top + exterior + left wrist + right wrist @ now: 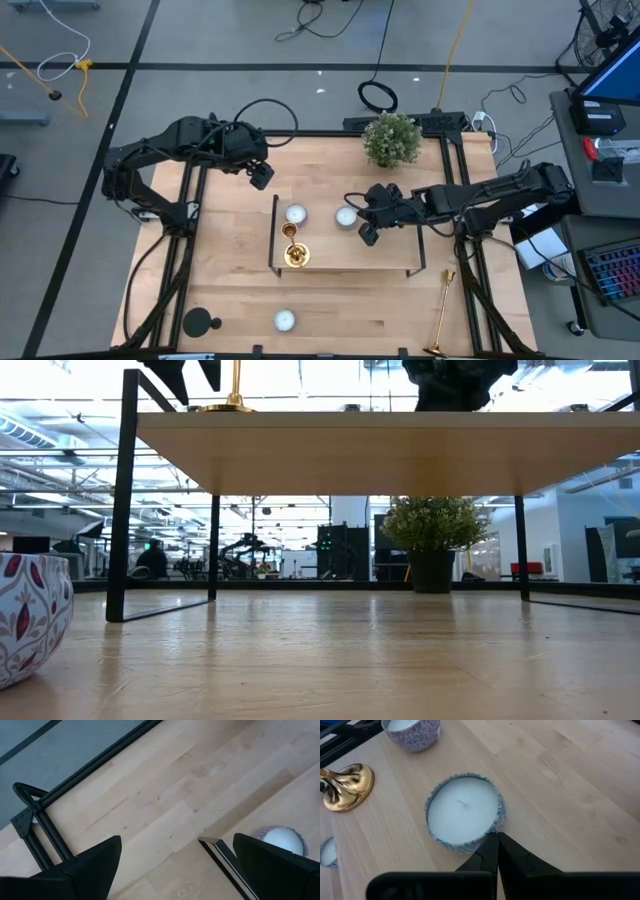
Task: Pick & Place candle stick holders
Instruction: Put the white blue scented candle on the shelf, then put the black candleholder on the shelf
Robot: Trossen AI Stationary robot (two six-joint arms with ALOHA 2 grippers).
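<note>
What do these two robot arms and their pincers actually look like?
Both arms are black, jointed, with black cables looping along them. The left gripper and right gripper each end in two dark, wedge-shaped fingers tapering to points. No markings show.

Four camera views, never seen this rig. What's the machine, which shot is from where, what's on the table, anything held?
Two dark robot arms work at a wooden table. One picture looks straight down, one sits at table-top height, and two ride the wrists.

On the raised wooden stand: a gold candlestick standing upright and two white candles. Another gold candlestick lies on the table's right, a black holder sits front-left, and a potted plant stands at the back.

The left gripper hovers open and empty. The right gripper is shut beside a candle, holding nothing.
</note>
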